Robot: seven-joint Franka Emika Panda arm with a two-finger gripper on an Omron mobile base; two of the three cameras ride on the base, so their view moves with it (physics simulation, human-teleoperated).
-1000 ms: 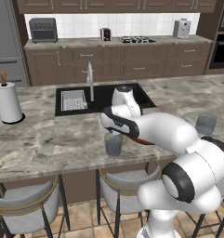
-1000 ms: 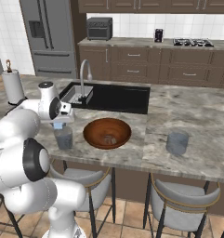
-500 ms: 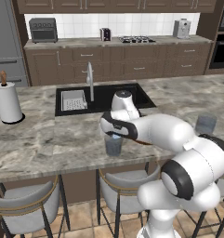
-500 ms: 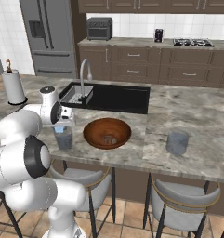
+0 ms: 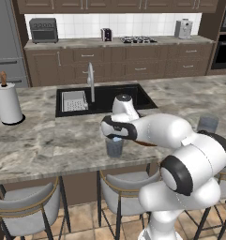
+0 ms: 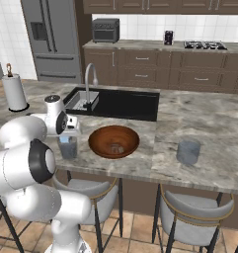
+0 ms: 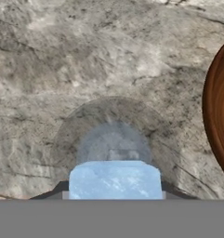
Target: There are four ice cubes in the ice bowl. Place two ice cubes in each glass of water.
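My gripper is shut on a pale blue ice cube and hangs right over the left glass of water. A faint pale block shows inside that glass. From the base views the gripper sits just above the glass near the counter's front edge. The brown wooden ice bowl stands just right of this glass, with pale ice cubes lying in it. The second glass stands farther right on the counter.
A black sink with a faucet lies behind the glass. A white paper-towel roll stands at the counter's far left. Stools line the front of the island.
The hand has sunk slightly toward the left glass, still holding the ice cube. The bowl and both glasses have not moved.
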